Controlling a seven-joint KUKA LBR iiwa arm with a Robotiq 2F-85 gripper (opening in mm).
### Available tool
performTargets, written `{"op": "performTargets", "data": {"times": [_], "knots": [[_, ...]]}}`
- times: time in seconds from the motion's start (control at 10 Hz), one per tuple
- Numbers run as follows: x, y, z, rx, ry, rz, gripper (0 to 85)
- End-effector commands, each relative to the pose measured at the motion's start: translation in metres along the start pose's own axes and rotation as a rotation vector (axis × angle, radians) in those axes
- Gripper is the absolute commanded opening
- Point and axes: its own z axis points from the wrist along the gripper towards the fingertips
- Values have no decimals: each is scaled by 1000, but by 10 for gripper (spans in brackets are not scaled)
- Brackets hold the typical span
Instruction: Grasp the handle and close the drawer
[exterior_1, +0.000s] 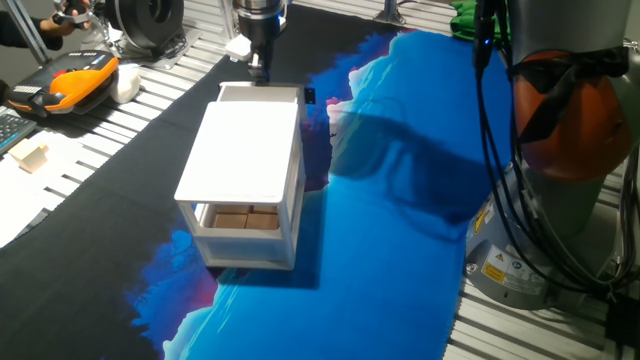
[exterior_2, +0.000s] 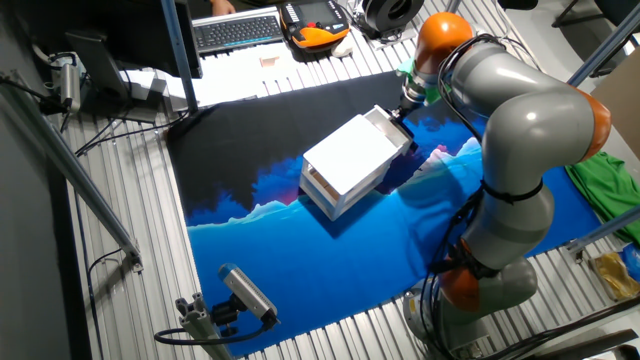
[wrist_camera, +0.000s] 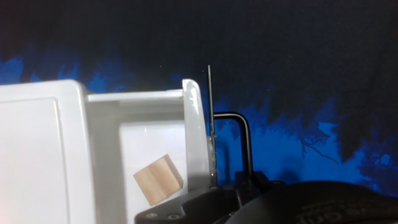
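The white two-tier cabinet (exterior_1: 245, 150) stands mid-table. Its upper drawer (exterior_1: 259, 94) is pulled out a short way at the far end. In the hand view the drawer (wrist_camera: 149, 134) is open, with a tan wooden block (wrist_camera: 158, 180) lying inside, and a black U-shaped handle (wrist_camera: 242, 134) on its front panel (wrist_camera: 195, 130). My gripper (exterior_1: 260, 68) hangs right at that end of the drawer, by the handle; in the other fixed view the gripper (exterior_2: 401, 108) is at the drawer (exterior_2: 386, 122). The fingers are closed on the handle.
The lower tier (exterior_1: 245, 220) holds tan blocks. A blue and black cloth (exterior_1: 400, 200) covers the table. An orange and black device (exterior_1: 75, 82) and small items lie at the left edge. The arm's base (exterior_1: 560, 150) and cables stand at the right.
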Motion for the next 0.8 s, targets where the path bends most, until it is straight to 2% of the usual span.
{"op": "performTargets", "data": {"times": [0.0,0.3,0.7], "knots": [[0,0,0,-3,-3,-2,0],[0,0,0,-6,-4,4,0],[0,0,0,28,22,44,0]]}}
